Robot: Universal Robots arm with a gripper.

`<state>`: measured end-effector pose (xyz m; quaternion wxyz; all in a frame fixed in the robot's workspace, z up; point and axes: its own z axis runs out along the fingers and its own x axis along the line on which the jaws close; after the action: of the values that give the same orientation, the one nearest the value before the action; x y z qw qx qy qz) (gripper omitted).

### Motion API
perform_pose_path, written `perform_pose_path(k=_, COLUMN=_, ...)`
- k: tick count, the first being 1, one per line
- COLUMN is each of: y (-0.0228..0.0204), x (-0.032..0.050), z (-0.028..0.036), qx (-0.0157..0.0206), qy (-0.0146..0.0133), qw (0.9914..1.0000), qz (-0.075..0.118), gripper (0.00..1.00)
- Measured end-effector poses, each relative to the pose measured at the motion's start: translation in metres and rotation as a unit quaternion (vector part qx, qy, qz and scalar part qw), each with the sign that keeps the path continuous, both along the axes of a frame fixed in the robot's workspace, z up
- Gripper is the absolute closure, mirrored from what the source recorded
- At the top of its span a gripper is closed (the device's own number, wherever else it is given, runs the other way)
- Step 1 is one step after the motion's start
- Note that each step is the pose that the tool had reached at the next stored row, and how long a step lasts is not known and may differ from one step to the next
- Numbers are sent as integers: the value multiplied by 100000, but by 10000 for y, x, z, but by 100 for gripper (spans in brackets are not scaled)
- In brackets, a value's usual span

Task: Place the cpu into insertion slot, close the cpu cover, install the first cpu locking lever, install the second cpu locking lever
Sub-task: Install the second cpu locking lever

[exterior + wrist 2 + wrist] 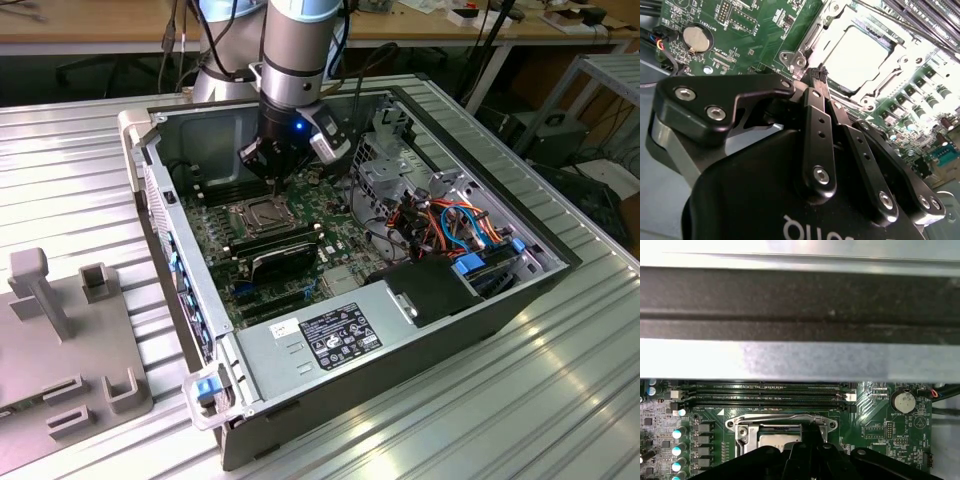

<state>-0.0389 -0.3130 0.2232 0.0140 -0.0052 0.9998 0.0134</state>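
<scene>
In the exterior view, a grey fixture block (70,330) is seen nearest, lying on the ribbed metal counter (520,400) toward the exterior view's left. Just beyond it the open computer case (350,260) is laid flat, its power supply (330,335) at the near edge and a bundle of coloured cables (460,225) toward the exterior view's right. On the green motherboard (225,245) inside the case, the insertion slot (255,213) is found behind a black card (285,252).

The end effector (277,178) is held low over the far edge of the insertion slot, and its fingers (816,100) are seen drawn together, with nothing visibly clamped between them. In the second wrist view the fingertips are placed just beside a corner of the socket. The cpu (860,55) is seated in the insertion slot, its pale metal top showing through the window of the cpu cover (837,22), which is laid flat around it. A coin battery (695,38) is mounted on the board nearby.

In the first wrist view, long black memory slots (770,394) are seen just beyond the socket. Farthest back, the arm (300,50) rises before a wooden bench (100,25).
</scene>
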Motion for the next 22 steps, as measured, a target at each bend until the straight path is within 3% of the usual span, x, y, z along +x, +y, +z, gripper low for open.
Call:
perform_pose_path(k=4, y=-2, x=-1, z=46, qx=3, qy=1, qw=100000, qz=-16, gripper=89)
perform_pose_path(k=8, y=-34, x=0, z=57, qx=7, qy=-1, qw=100000, qz=-7, gripper=89)
perform_pose_path(k=15, y=-147, x=2, z=62, qx=-1, qy=5, qw=100000, qz=-6, gripper=89)
perform_pose_path(k=19, y=-165, x=76, z=60, qx=-4, qy=13, qw=100000, qz=-3, gripper=89)
perform_pose_path(k=22, y=-214, x=91, z=60, qx=1, qy=25, qw=100000, qz=-10, gripper=89)
